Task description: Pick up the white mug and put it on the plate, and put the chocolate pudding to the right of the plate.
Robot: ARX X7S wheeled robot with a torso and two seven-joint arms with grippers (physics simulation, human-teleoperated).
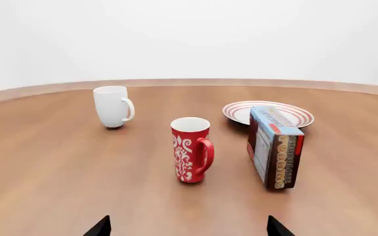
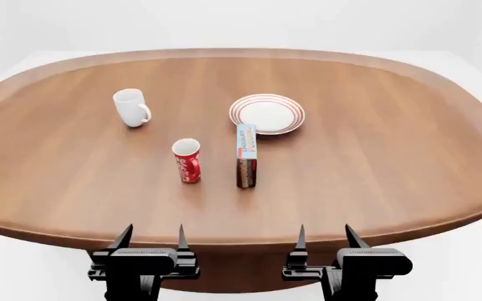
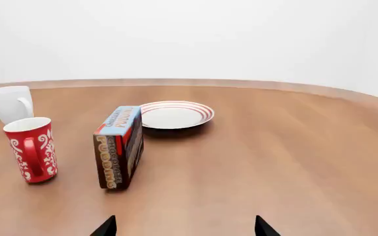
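The white mug (image 2: 130,107) (image 1: 113,106) (image 3: 12,103) stands upright at the table's far left, handle toward the right. Right of it lies the red-ringed plate (image 2: 267,113) (image 1: 268,113) (image 3: 173,114), with nothing on it. The chocolate pudding carton (image 2: 246,155) (image 1: 273,146) (image 3: 118,146) stands on edge just in front of the plate's left side. My left gripper (image 2: 151,237) (image 1: 188,228) and right gripper (image 2: 325,236) (image 3: 184,227) hover open at the table's near edge, well short of every object, with nothing between their fingers.
A red cup with a white floral pattern stands left of the carton, between the grippers and the white mug. The oval wooden table (image 2: 391,144) has a raised rim, and a white floor lies beyond it.
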